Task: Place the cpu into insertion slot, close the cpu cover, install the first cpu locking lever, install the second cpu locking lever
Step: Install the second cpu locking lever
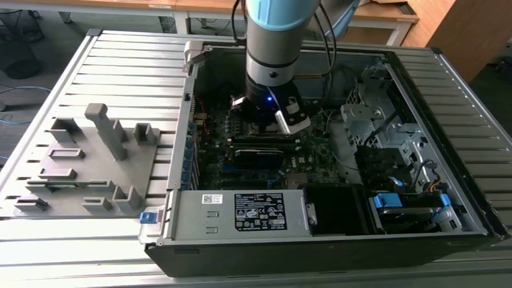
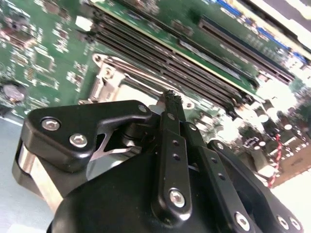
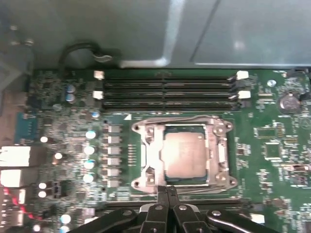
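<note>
Cpu [image 3: 183, 154] seated under cover; gripper [image 3: 166, 190] beside.

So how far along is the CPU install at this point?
The cpu sits in the insertion slot and the cpu cover lies flat around it. The gripper, fingers together and empty, is at the socket's edge. Lever state is unclear.

The arm [image 1: 272, 36] hangs upright, wrist down, its gripper [image 3: 166, 190] with both fingertips pressed together, holding nothing.

insertion slot [image 2: 127, 85] half hidden behind pincer [image 2: 171, 97], levers indistinct
</note>
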You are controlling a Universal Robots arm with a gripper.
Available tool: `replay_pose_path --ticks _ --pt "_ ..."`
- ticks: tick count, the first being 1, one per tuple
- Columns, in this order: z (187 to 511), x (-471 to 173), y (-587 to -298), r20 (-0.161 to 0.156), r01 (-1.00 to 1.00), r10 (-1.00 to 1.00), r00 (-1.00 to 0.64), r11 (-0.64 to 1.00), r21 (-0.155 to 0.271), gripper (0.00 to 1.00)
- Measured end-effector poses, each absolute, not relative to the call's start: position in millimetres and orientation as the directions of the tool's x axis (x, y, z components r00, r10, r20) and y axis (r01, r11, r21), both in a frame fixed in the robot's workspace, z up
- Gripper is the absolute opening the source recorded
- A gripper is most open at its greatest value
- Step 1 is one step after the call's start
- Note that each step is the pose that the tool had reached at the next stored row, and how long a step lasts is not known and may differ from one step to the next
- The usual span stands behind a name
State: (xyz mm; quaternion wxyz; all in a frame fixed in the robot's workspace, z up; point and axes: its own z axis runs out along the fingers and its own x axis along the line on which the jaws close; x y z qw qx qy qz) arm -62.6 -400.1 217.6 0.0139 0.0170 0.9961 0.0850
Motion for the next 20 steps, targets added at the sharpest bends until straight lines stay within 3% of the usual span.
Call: replay_pose_path --ticks 8,20 --pt "217.4 -52.6 -393.5 -0.026 0.035 0.038 -0.999 0.991 0.126 0.11" --pt "216.0 -52.4 -367.0 -0.026 0.035 0.038 -0.999 0.993 0.116 0.11"
